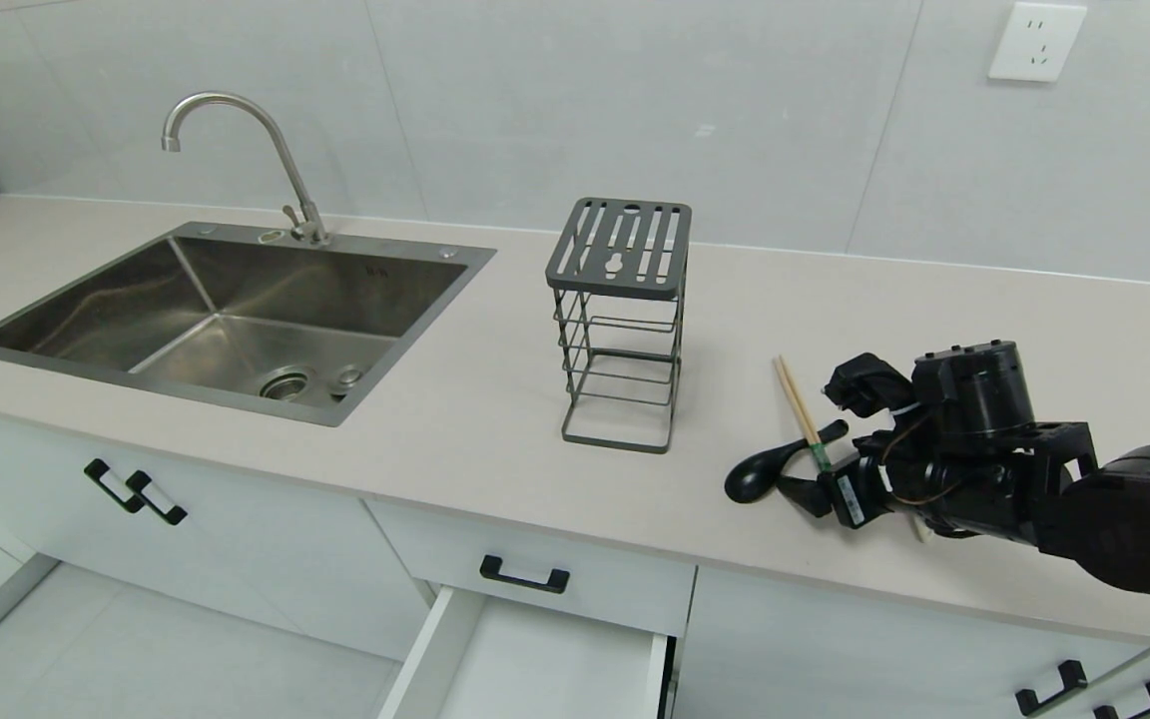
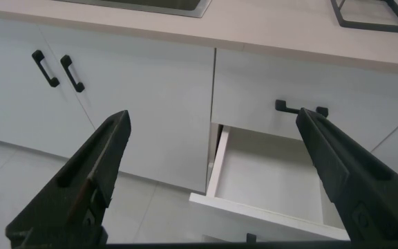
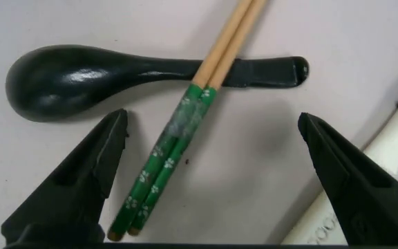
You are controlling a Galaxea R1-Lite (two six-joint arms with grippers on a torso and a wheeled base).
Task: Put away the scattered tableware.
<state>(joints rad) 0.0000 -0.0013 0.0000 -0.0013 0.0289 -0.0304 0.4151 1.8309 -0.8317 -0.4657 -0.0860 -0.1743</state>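
Your right gripper [image 3: 213, 121] hangs released above spoon [image 3: 61, 79] and chopsticks [image 3: 185, 131].
The chopsticks cross the black spoon's handle on the counter [image 1: 495, 399], right of the rack [image 1: 620, 320]; your left gripper [image 2: 213, 116] is released, near the open drawer [image 2: 268, 173].

The right arm [image 1: 1124, 514] comes in low from the right of the rack [image 1: 620, 320], on the side nearer the robot. Its wrist [image 1: 974, 399] is bent, and the right gripper [image 3: 213, 138] tips down with its fingers wide apart. The left gripper [image 2: 213, 131] hangs lower than the rack, out in front of it, fingers wide apart too.
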